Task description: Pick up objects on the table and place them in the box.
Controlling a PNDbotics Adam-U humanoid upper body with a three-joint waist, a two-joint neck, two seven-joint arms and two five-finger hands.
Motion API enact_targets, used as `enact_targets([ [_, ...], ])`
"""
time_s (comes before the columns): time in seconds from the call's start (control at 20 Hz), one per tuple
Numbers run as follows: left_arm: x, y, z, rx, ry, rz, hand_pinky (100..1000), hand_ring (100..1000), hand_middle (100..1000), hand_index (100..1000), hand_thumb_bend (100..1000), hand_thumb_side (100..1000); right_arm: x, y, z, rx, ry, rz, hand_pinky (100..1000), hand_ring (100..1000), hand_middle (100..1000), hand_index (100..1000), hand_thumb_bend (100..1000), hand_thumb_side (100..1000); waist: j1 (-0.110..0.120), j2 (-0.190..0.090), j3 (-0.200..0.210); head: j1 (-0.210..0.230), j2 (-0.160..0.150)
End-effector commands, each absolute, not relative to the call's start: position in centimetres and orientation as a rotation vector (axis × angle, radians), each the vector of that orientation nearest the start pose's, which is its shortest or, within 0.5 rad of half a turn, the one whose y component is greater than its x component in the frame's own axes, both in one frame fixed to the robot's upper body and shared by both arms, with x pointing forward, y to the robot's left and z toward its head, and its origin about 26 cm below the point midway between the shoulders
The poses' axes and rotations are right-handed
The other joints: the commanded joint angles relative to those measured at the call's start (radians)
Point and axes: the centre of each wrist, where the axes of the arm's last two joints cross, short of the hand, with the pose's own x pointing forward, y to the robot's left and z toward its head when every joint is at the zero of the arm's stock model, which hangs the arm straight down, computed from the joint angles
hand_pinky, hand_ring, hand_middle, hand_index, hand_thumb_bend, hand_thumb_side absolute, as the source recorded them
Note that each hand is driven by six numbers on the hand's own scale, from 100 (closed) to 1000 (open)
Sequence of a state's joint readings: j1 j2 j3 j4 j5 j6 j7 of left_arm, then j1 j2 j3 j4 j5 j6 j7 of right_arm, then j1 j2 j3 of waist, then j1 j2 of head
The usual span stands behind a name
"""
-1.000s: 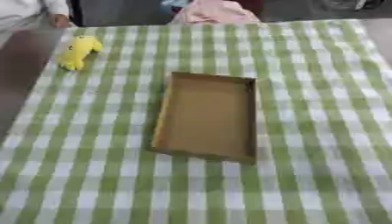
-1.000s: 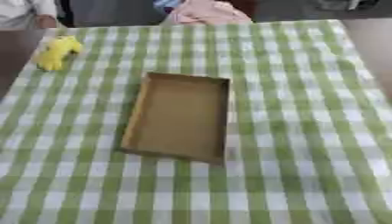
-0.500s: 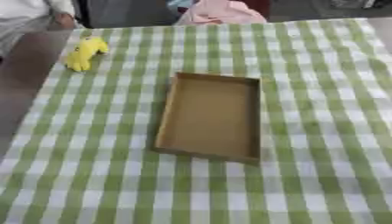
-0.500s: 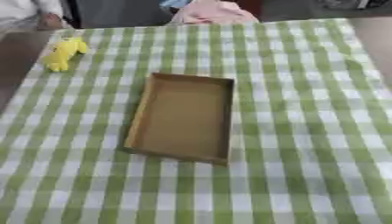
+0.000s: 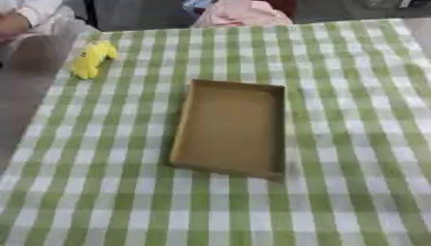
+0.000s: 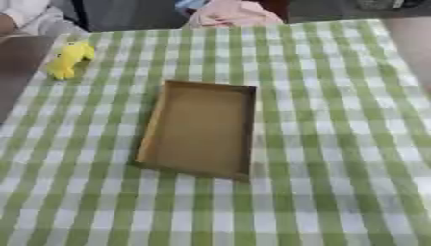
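Note:
A shallow brown cardboard box lies open in the middle of the green-and-white checked tablecloth, with nothing inside it. A small yellow soft-looking object lies near the table's far left corner. At the far edge, just past the cloth, sits a pink bundle. Neither of my hands shows in either view.
The checked cloth covers most of the table; its left edge runs down beside a dark strip of bare table. A person's sleeve and hand show at the far left corner, touching nothing on the table.
The camera has not tilted; the box and the yellow object keep their places on the cloth.

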State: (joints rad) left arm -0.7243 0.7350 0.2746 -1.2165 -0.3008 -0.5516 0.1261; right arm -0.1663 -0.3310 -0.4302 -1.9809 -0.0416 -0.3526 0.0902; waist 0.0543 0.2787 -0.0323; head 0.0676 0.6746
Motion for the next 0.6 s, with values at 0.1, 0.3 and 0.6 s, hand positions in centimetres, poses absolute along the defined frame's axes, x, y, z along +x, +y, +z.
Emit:
enact_targets([
  [0.1, 39.5, 47.8, 30.5, -1.613, 3.082, 0.934, 315, 781, 809, 536, 403, 676, 26.1, -38.1, 20.2, -0.58, -2.518, 0.281, 767, 675, 605, 842, 100, 839, 0.0, -0.016, -0.002, -0.014, -0.005],
  [0.3, 41.1, 48.3, 31.1, -1.741, 2.988, 1.148, 345, 803, 821, 587, 422, 689, 26.1, -38.1, 20.2, -0.577, -2.512, 0.287, 767, 675, 604, 842, 100, 840, 0.002, -0.018, -0.004, -0.018, -0.002],
  [0.6, 43.7, 47.2, 31.1, -1.919, 2.782, 1.552, 417, 832, 839, 713, 483, 655, 26.1, -38.1, 20.0, -0.571, -2.504, 0.289, 766, 675, 603, 842, 100, 839, -0.002, -0.025, -0.004, -0.022, 0.003],
])
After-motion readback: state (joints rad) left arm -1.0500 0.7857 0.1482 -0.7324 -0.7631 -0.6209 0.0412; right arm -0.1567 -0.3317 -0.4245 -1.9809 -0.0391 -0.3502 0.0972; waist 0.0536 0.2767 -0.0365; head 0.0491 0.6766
